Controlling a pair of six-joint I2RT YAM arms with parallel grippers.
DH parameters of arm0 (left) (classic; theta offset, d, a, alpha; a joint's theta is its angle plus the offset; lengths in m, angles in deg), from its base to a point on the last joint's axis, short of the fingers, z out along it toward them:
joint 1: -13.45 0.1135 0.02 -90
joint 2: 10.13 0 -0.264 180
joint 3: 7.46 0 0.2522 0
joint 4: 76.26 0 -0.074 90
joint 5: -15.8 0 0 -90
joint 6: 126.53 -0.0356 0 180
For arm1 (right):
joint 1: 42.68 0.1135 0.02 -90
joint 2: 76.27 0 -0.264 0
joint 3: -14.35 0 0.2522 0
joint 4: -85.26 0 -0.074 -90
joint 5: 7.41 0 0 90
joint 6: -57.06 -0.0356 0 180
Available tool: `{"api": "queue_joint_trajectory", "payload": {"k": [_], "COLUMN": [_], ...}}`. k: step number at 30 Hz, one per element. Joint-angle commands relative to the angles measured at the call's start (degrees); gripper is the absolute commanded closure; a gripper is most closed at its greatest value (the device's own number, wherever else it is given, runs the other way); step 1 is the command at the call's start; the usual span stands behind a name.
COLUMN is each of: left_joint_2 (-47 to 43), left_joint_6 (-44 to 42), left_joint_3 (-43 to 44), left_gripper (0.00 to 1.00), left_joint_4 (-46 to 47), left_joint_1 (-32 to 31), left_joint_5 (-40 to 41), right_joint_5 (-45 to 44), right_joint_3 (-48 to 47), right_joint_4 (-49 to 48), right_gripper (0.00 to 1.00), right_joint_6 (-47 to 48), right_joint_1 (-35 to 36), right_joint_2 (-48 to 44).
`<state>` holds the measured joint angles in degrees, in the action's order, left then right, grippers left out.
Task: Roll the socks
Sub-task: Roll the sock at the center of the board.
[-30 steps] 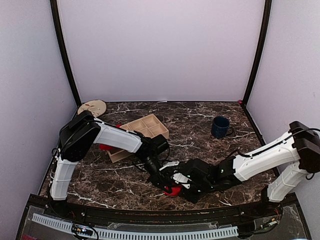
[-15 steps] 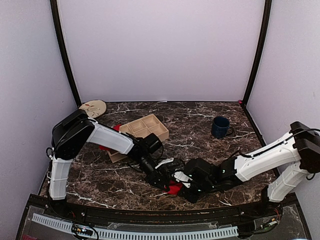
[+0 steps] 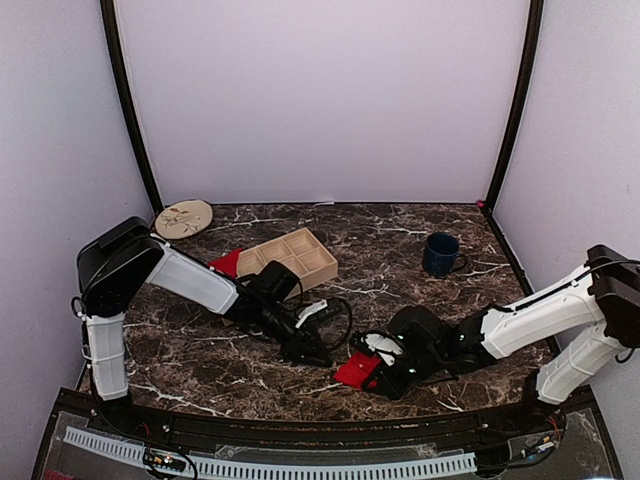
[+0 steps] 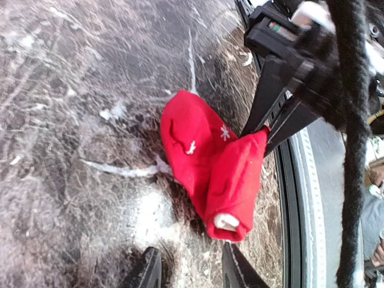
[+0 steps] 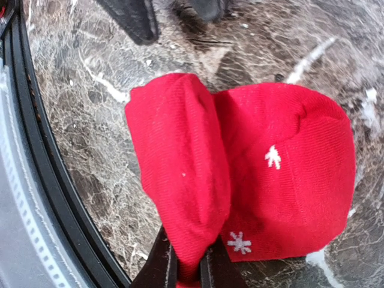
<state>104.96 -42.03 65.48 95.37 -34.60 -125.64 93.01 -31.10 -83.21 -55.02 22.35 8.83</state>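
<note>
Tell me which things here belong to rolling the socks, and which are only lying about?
For the job: red sock, pinched by the right gripper; red cloth in the left end of the wooden tray, probably the other sock.
Lying about: wooden tray; blue mug; round plate.

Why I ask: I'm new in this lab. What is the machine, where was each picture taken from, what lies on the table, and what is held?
Two robot arms, each ending in a two-finger gripper, stand at the near edge of a dark marble table. The wide picture looks down from above; the other two come from wrist cameras. On the table lie a red sock, a compartmented wooden tray, a blue mug, a round plate and another red piece in the left end of the tray. The right gripper pinches the folded sock's edge; the left gripper is open and empty.
</note>
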Motion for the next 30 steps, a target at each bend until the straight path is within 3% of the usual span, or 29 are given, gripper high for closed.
{"api": "queue_joint_trajectory", "payload": {"k": [1, 9, 17, 30], "left_joint_2": [-4.94, -11.31, -12.06, -8.39], "left_joint_6": [5.08, 4.25, -9.3, -23.89], "left_joint_3": [-3.99, -13.47, -10.09, -3.94], "left_gripper": [0.62, 0.61, 0.57, 0.53], "left_joint_4": [10.67, 25.27, 17.26, 7.23], "left_joint_1": [-0.11, -2.2, -9.06, -13.12], "left_joint_5": [3.3, 13.18, 18.57, 22.2], "right_joint_5": [5.19, 12.93, 20.73, 27.58], "right_joint_3": [2.59, 5.23, 8.74, 9.69], "right_joint_4": [-2.8, -7.78, -13.17, -16.08], "right_gripper": [1.0, 1.0, 1.0, 1.0], "right_joint_6": [-3.81, -7.88, -11.75, -12.59], "right_joint_1": [-2.07, -5.96, -10.22, -12.2], "right_joint_2": [-1.19, -0.9, -0.23, 1.9]}}
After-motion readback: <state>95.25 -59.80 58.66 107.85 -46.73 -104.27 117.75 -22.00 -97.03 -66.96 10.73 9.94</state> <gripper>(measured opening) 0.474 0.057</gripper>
